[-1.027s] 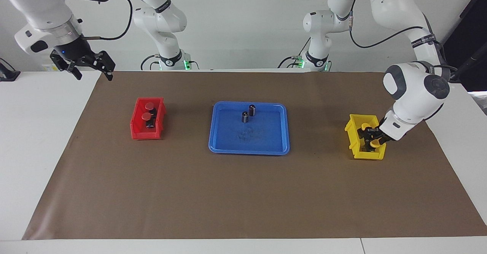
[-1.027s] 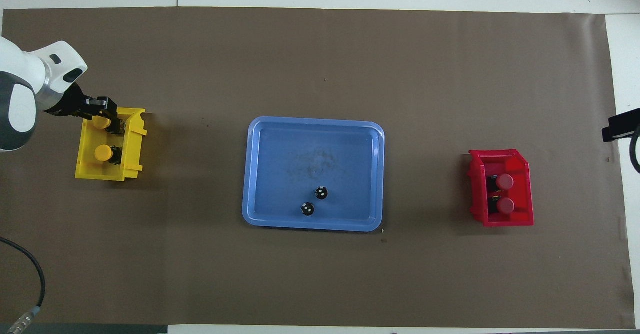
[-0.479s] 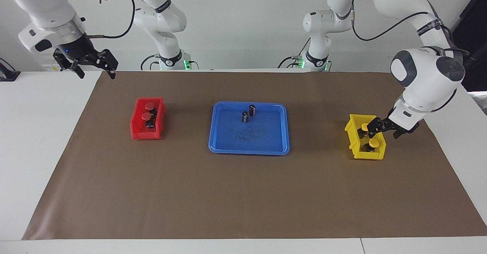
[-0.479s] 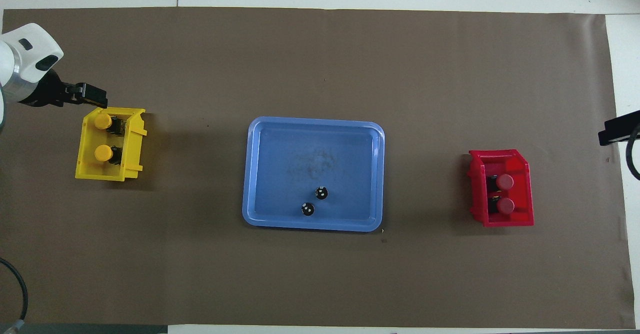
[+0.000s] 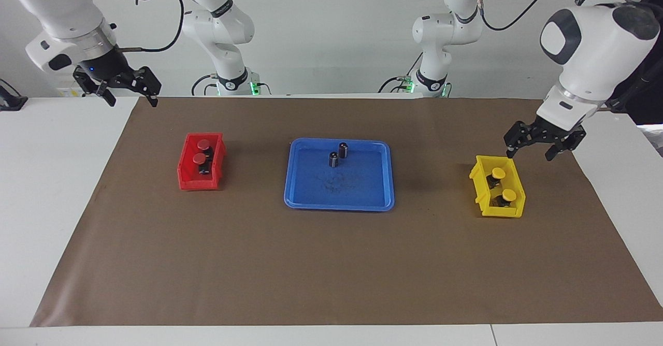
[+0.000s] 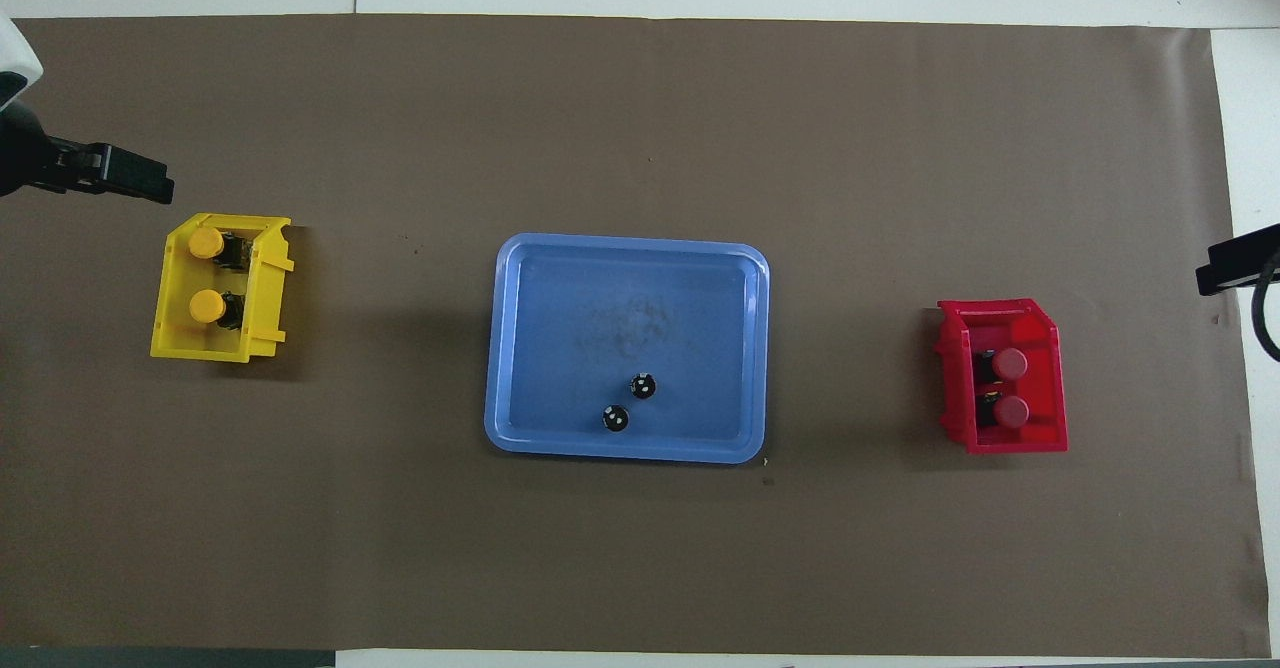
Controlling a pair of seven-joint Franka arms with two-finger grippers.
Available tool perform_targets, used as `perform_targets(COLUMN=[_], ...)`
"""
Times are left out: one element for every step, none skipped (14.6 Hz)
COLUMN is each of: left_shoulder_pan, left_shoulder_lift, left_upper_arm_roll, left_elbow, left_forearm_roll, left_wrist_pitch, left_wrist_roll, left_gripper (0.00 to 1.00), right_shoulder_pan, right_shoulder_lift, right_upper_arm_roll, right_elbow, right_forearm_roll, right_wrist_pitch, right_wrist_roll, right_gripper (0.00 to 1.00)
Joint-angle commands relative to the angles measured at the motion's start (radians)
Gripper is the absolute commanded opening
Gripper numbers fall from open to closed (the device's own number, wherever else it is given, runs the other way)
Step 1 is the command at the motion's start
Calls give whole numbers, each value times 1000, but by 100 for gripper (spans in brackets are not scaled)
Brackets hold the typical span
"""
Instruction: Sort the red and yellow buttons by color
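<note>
Brown paper covered the table. Both yellow buttons sat in the yellow bin, both red buttons in the red bin. The left gripper hung spread wide and empty high over the yellow bin's edge away from the robot bases; lifting straight clear seemed wisest. The right gripper, also wide, waited. Only the facing view showed the height.

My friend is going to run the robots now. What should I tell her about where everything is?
Left gripper: open, holding nothing, up in the air by the yellow bin.
Right gripper: open, holding nothing, waiting at its own end of the table.
Both yellow buttons sit in the yellow bin.
Both red buttons sit in the red bin.
Two dark cylinders stand in the blue tray.
Sorting looks finished; nothing left to move.
</note>
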Motion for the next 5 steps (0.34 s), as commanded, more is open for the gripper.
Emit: perform_targets(left_shoulder_pan=[-7,-7,-5,-7,-5], left_shoulder_lift=[-9,-30,-38,-38,-40], left_upper_arm_roll=[7,7,8,10,11], left_elbow=[46,46,46,46,46], left_forearm_roll=[4,-2,-2,-2,0], left_wrist_pitch=[-92,-99,-106,-121,-129], left_wrist_roll=[8,6,3,-3,-3], left_gripper=[100,100,100,100,100], right_shoulder_pan=[-10,-9,-9,-10,-10], right_shoulder_lift=[-15,-21,-27,-30,-31], right_upper_arm_roll=[5,5,5,5,5], right_elbow=[-22,-28,-45,-51,-51], right_forearm_roll=[21,21,21,21,21], right_wrist_pitch=[-9,-7,-2,13,18], right_wrist_roll=[-16,-15,-16,-19,-19], right_gripper=[100,100,100,100,100])
